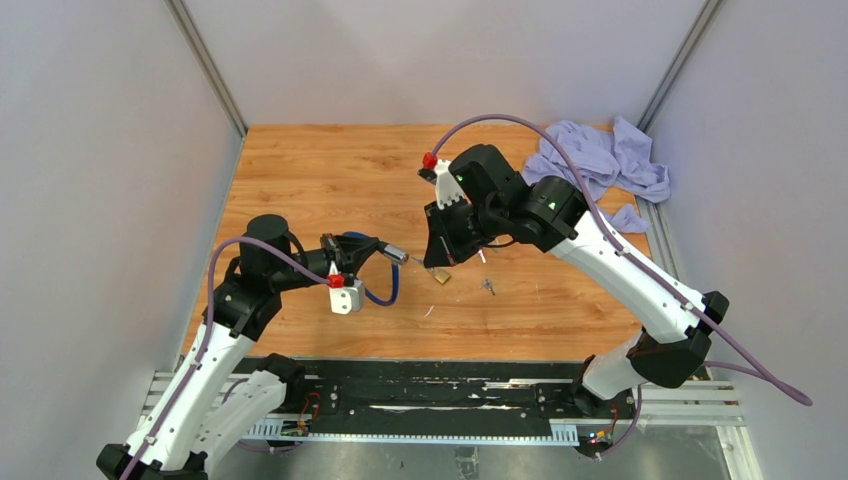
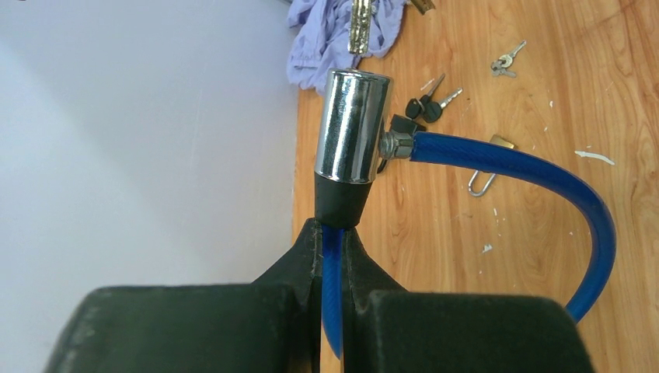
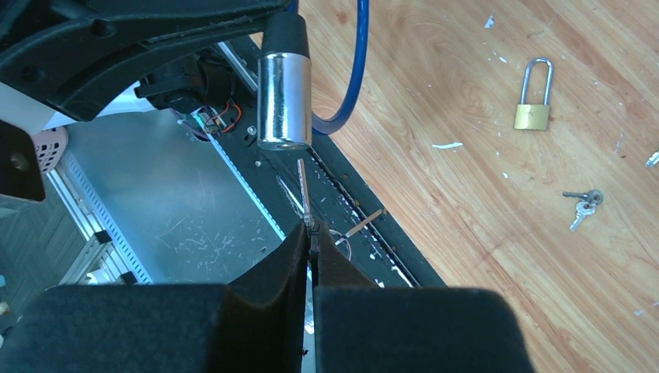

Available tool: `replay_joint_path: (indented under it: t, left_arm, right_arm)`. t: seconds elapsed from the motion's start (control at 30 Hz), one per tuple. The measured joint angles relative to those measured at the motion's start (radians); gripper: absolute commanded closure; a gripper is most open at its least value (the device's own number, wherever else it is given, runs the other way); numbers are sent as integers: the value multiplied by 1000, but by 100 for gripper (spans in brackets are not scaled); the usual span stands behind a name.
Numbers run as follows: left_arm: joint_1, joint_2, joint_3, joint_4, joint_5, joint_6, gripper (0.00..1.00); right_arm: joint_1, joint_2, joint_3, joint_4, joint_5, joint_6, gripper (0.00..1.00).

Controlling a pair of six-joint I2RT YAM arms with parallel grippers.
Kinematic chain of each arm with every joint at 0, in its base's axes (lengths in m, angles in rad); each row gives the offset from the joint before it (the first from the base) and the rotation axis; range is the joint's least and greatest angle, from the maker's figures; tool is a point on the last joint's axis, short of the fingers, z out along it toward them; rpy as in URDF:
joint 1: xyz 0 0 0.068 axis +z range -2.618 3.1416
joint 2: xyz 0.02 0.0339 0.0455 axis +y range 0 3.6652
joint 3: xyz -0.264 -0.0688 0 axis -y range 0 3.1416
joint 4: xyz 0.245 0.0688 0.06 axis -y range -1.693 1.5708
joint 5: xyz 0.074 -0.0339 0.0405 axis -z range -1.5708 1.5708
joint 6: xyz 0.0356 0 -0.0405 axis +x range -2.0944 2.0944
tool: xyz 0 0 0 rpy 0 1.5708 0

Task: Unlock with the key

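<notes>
Key [image 3: 305, 190] just right of cable lock [image 3: 284, 89]; padlock [image 1: 441, 279], then loose keys [image 1: 487, 287], on table [image 1: 320, 170] further right; cloth [image 1: 600, 160] in far-right corner.

It was a robotics lab cell: pale panels [image 1: 100, 150] on aluminium posts [image 1: 205, 65] walled in a wooden table [image 1: 300, 170], and a black mounting rail [image 1: 420, 395] ran along its near edge.

Overhead camera looks down; close wrist cameras share the lock [image 2: 353, 124]
</notes>
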Motion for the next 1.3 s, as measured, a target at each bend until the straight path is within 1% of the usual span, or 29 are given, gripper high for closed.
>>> replay_joint_path:
  t: [0.37,1.3]
  left_arm:
    - [0,0,0,-11,-1,16,100]
    - [0,0,0,-11,-14,4,100]
  right_arm:
    - [0,0,0,40,-49,11,100]
    - [0,-13,-66,82,-36,32,99]
